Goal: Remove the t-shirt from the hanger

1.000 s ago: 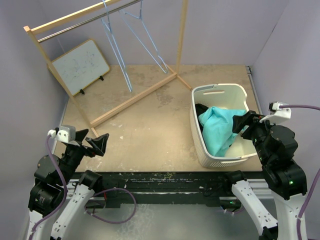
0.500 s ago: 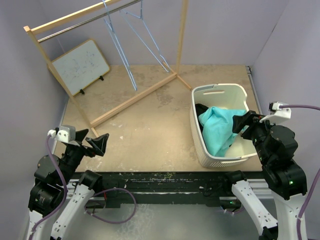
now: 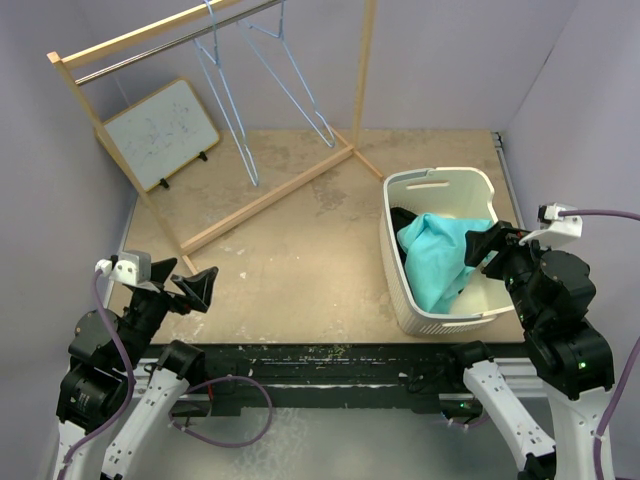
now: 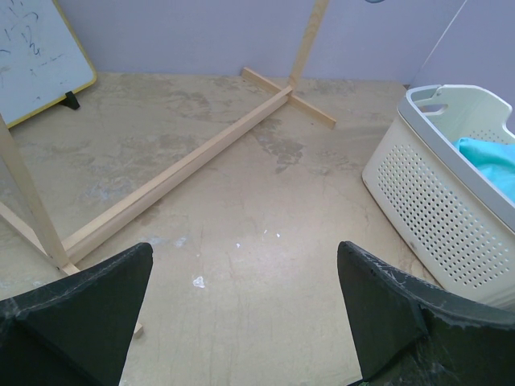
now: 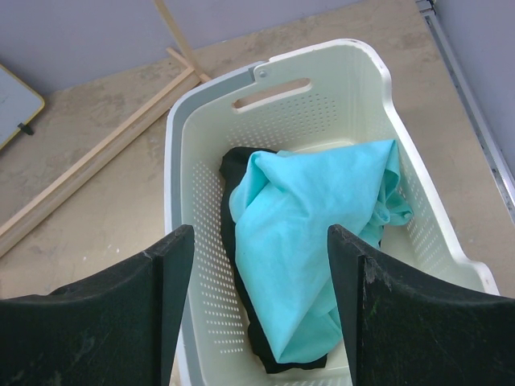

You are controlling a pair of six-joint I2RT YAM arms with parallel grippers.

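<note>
A: So, any text legible?
B: Only faint scribble on whiteboard (image 3: pixel 160 130), far left of basket (image 3: pixel 440 175). Can't read it.
A: Surface, room?
B: Scuffed tan tabletop (image 3: pixel 290 260) under basket, lilac walls (image 3: pixel 440 60) behind.
A: Tee?
B: Teal t-shirt (image 5: pixel 314 241) bunched inside basket, over smth black (image 5: pixel 237 161). Wire hangers (image 3: pixel 322 130) bare on rack rail (image 3: pixel 150 45), up-left of basket.
A: Grippers?
B: L gripper (image 4: pixel 245 269) well left of basket, fingers apart, empty. R gripper (image 5: pixel 261 265) over basket's right side, spread wide, nothing held.

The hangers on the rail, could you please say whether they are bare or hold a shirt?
Bare: both wire hangers are empty frames; the teal t-shirt lies in the basket.
</note>
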